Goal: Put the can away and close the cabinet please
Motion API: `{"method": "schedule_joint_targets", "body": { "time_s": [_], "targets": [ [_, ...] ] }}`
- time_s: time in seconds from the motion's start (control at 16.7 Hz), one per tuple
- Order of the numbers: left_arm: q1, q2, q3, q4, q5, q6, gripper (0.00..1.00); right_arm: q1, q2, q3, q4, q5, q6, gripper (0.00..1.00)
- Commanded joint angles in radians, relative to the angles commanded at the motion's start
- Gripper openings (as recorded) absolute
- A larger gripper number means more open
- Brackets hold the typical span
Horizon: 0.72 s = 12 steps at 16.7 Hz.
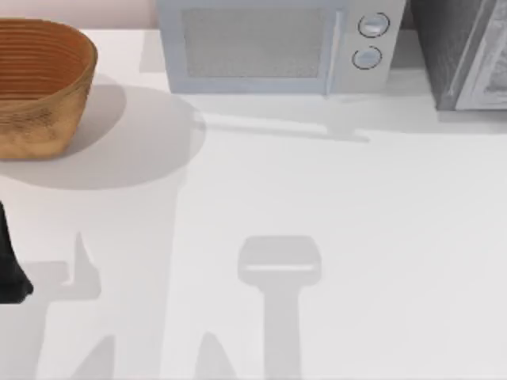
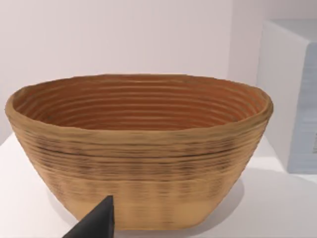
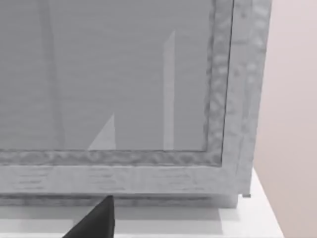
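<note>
Left arm (image 1: 11, 261) sat low at table's (image 1: 356, 237) left edge, wrist camera facing wicker basket (image 2: 141, 148) in far-left corner. One dark fingertip (image 2: 96, 222) of left claw showed before basket; spread could not be told. Right wrist camera faced grey cabinet (image 3: 124, 99) at far right, beside microwave (image 1: 273, 47).

Grey cabinet (image 3: 124, 99) front close ahead (door shut), one dark fingertip (image 3: 96, 220) below it
</note>
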<state>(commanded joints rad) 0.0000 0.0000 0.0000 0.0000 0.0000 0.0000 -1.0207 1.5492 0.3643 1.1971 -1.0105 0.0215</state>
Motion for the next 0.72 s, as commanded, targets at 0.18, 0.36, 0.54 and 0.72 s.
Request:
{"method": "schedule_joint_targets", "body": {
  "time_s": [0.18,0.36,0.54,0.72],
  "targets": [
    [0.0,0.0,0.0,0.0,0.0,0.0,1.0,-0.005,-0.003,0.063,-0.063,-0.007,0.001,1.0],
    [0.0,0.0,0.0,0.0,0.0,0.0,1.0,-0.016,-0.012,0.21,-0.217,-0.019,0.001,1.0],
    [0.0,0.0,0.0,0.0,0.0,0.0,1.0,-0.029,-0.03,0.418,-0.452,-0.029,0.0,1.0],
    [0.0,0.0,0.0,0.0,0.0,0.0,1.0,-0.037,-0.06,0.656,-0.741,-0.035,-0.001,1.0]
  ]
}}
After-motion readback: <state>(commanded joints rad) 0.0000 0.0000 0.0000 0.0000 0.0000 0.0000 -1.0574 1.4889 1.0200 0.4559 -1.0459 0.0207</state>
